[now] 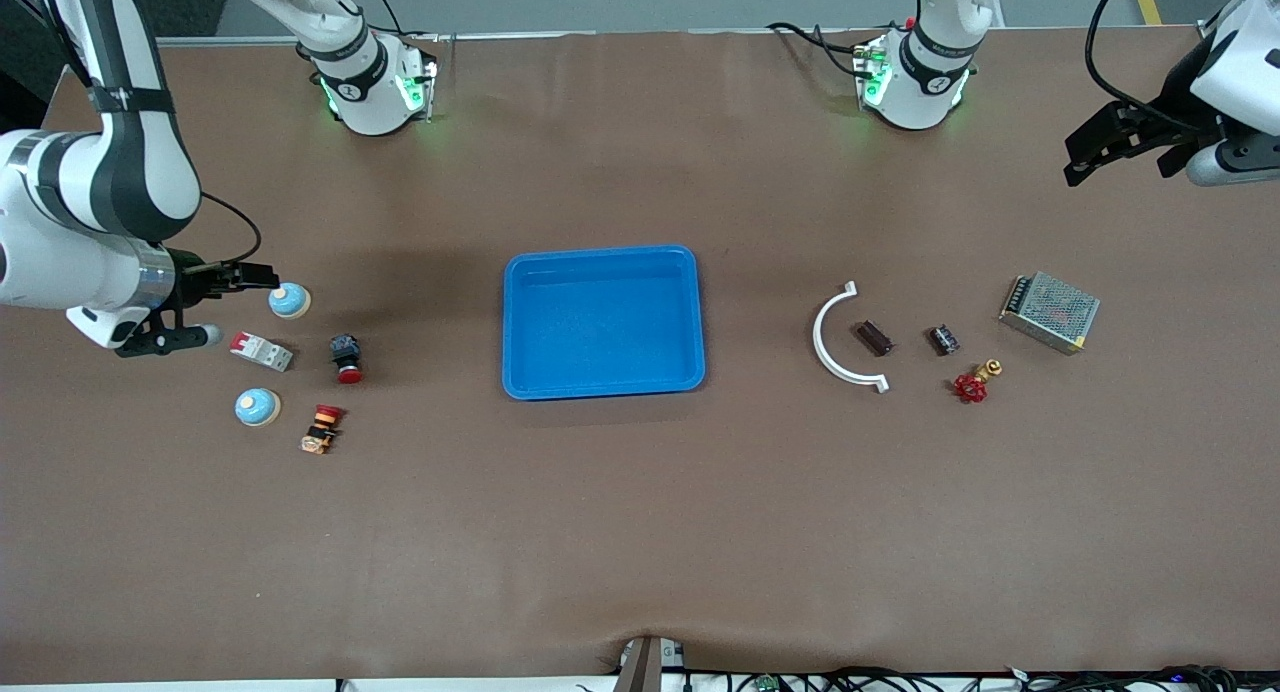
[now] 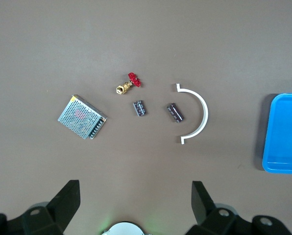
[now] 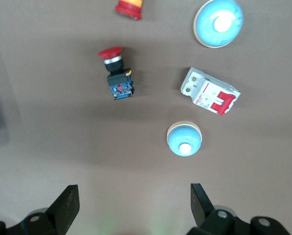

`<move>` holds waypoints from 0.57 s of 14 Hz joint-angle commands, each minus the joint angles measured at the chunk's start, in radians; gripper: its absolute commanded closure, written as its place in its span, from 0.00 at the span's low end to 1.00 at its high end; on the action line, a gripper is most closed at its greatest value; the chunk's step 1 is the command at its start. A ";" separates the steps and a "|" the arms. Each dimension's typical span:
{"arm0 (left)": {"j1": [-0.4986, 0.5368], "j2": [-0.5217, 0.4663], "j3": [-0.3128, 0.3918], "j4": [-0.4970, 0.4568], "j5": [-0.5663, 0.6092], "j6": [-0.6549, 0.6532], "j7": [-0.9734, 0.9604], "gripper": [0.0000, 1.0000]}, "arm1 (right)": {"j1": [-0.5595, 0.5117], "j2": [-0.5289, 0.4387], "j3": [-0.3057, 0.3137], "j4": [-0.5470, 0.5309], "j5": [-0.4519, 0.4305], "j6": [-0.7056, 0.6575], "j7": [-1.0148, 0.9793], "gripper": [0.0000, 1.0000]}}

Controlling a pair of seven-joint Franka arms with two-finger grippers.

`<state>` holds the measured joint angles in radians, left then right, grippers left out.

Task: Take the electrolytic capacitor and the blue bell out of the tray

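Brown tabletop (image 1: 620, 532), wide and matte, carrying everything, with room at both ends for sorted parts. Blue tray (image 1: 603, 322) dead centre between the two arms, within reach of either, and holding nothing at all. Task's things apparently already out on the mat.

Right arm in from its own end, right gripper (image 1: 235, 307) hanging well above the mat just beside one blue bell (image 1: 289, 300), fingers spread fully apart and gripping nothing; looks like a release, bell set down clear of the tray. Left gripper (image 1: 1125, 142) lifted high over the left arm's end of the table, fingers likewise wide and empty, waiting.

Toward the left arm's end: metal mesh box (image 1: 1050, 312), biggest of the loose parts. White curved bracket (image 1: 838, 337) closest to the tray, with one dark capacitor (image 1: 873, 337) lying beside it and a second capacitor (image 1: 944, 339) between that and the box. Red-handled brass valve (image 1: 975, 382) nearer the front camera than the second capacitor. All spaced apart, easy to pick singly.

Toward the right arm's end: white breaker with red lever (image 1: 262, 351), second blue bell (image 1: 257, 407) nearer the camera, black push button with red cap (image 1: 346, 357) beside the breaker on the tray side, orange-and-red button (image 1: 322, 428) nearest the camera. Same layout confirmed from the right wrist, bell ahead of the spread fingers.
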<state>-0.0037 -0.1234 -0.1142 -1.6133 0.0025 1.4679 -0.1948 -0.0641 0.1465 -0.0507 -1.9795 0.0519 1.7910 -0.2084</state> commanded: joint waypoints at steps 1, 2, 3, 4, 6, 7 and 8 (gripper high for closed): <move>-0.001 -0.022 -0.001 -0.016 -0.002 0.006 0.021 0.00 | 0.022 0.016 -0.003 0.085 -0.021 -0.062 0.047 0.00; -0.002 -0.021 -0.001 -0.016 -0.002 0.008 0.021 0.00 | 0.036 0.019 -0.003 0.109 -0.023 -0.064 0.049 0.00; -0.002 -0.021 -0.001 -0.016 -0.002 0.008 0.021 0.00 | 0.053 0.021 -0.003 0.132 -0.033 -0.061 0.052 0.00; -0.001 -0.022 -0.001 -0.017 -0.002 0.008 0.021 0.00 | 0.067 0.024 -0.003 0.145 -0.058 -0.044 0.060 0.00; 0.001 -0.022 -0.001 -0.017 -0.002 0.006 0.021 0.00 | 0.067 0.013 -0.003 0.154 -0.064 -0.001 0.125 0.00; -0.001 -0.021 0.001 -0.017 -0.002 0.006 0.023 0.00 | 0.063 0.005 -0.005 0.169 -0.063 -0.007 0.139 0.00; -0.001 -0.021 0.001 -0.020 -0.002 0.006 0.021 0.00 | 0.055 0.007 -0.003 0.197 -0.063 -0.022 0.141 0.00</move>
<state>-0.0041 -0.1235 -0.1158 -1.6135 0.0025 1.4679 -0.1948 -0.0021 0.1513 -0.0507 -1.8350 0.0110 1.7936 -0.0998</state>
